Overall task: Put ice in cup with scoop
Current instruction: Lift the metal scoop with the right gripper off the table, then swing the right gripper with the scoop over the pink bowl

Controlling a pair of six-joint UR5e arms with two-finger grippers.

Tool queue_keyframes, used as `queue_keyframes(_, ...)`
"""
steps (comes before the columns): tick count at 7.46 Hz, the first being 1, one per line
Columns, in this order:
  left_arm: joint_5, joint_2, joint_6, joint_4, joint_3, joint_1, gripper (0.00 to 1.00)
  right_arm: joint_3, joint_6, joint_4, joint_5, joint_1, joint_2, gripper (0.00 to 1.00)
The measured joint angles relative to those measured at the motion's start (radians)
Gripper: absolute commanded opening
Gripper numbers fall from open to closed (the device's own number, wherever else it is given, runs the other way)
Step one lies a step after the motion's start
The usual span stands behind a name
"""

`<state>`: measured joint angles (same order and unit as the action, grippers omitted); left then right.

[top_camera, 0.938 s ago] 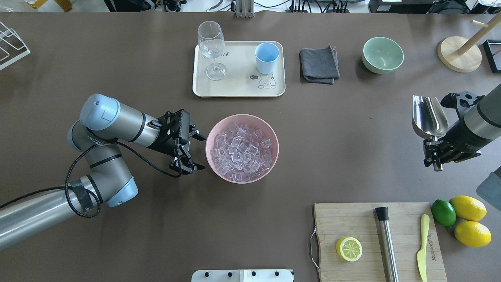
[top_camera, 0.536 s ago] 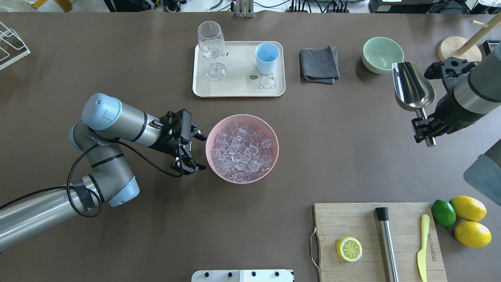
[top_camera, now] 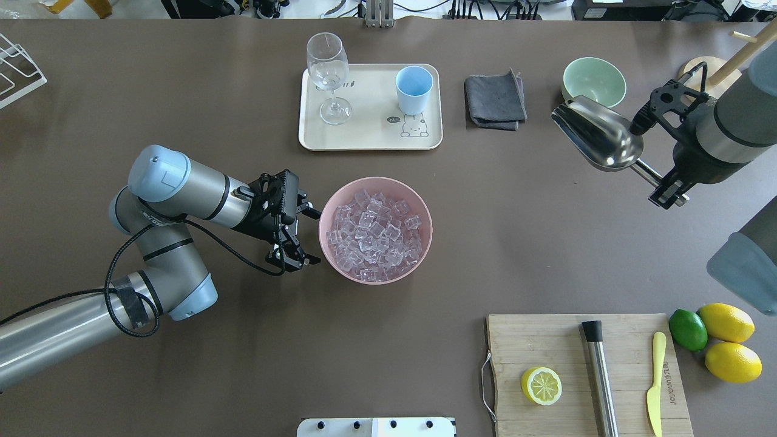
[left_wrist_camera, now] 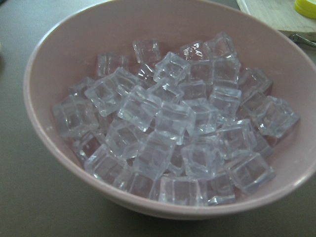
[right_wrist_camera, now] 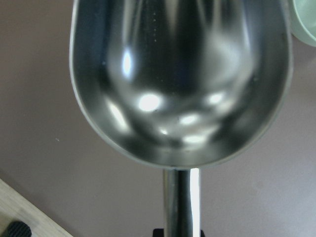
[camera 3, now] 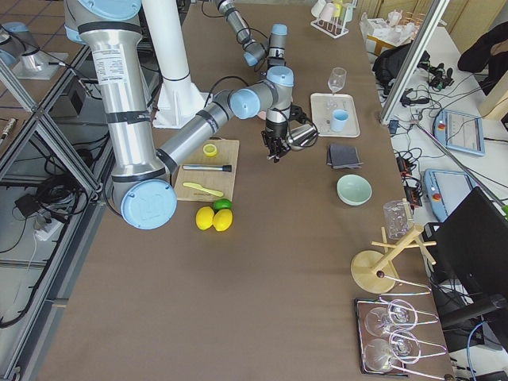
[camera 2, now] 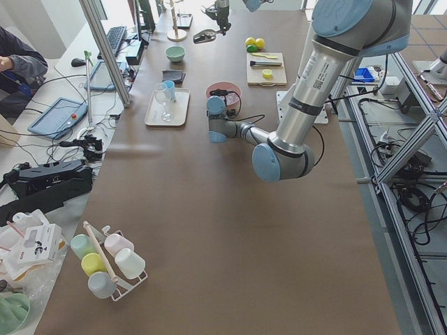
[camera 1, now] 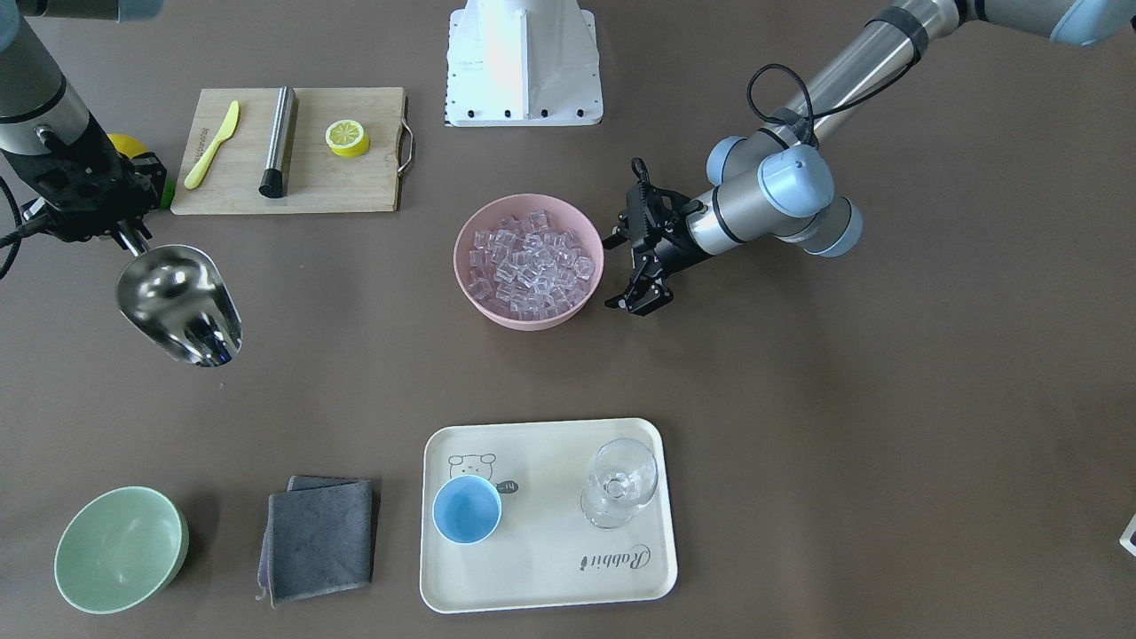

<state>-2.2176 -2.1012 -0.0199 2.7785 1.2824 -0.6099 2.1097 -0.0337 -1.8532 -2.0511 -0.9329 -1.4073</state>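
The ice (top_camera: pixel 375 237) (camera 1: pixel 530 264) fills a pink bowl (top_camera: pixel 427 209) mid-table, and the left wrist view shows the cubes (left_wrist_camera: pixel 173 128) close up. My left gripper (top_camera: pixel 306 237) (camera 1: pixel 615 273) stands open just left of the bowl, apart from its rim. The steel scoop (top_camera: pixel 598 135) (camera 1: pixel 177 306) (right_wrist_camera: pixel 177 79) is empty and held in the air at the right. My right gripper (top_camera: pixel 665 191) is shut on its handle, with the trough pointing left near the green bowl. The light-blue cup (top_camera: pixel 414 89) (camera 1: pixel 466 508) stands upright on a cream tray (top_camera: pixel 364 130).
A wine glass (top_camera: pixel 328 76) shares the tray. A grey cloth (top_camera: pixel 495 100) and green bowl (top_camera: pixel 598 76) lie at the back right. A cutting board (top_camera: pixel 564 346) with a lemon half, steel cylinder (top_camera: pixel 600 376) and knife sits front right, with lemons (top_camera: pixel 725 321) beside it.
My right arm has carried the scoop toward the back of the table and swung its trough round to point left. The left gripper has barely moved.
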Motion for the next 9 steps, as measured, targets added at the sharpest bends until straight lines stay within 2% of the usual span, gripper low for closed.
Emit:
queue_keyframes(3,0.0,-0.001,0.0,0.001,0.0,0.003,0.98,0.075,0.477,-0.137,0.116,0.003,0.031,0.0)
queue_keyframes(6,0.001,0.001,0.0,0.001,0.0,0.004,0.98,0.117,0.817,-0.369,0.151,0.013,0.164,0.0)
queue_keyframes(8,0.001,0.003,0.0,0.004,0.0,0.004,0.98,0.083,0.935,-0.512,0.196,0.048,0.295,0.0)
queue_keyframes(9,0.002,0.003,0.0,0.005,0.0,0.004,0.98,0.022,0.983,-0.588,0.214,0.058,0.387,0.0)
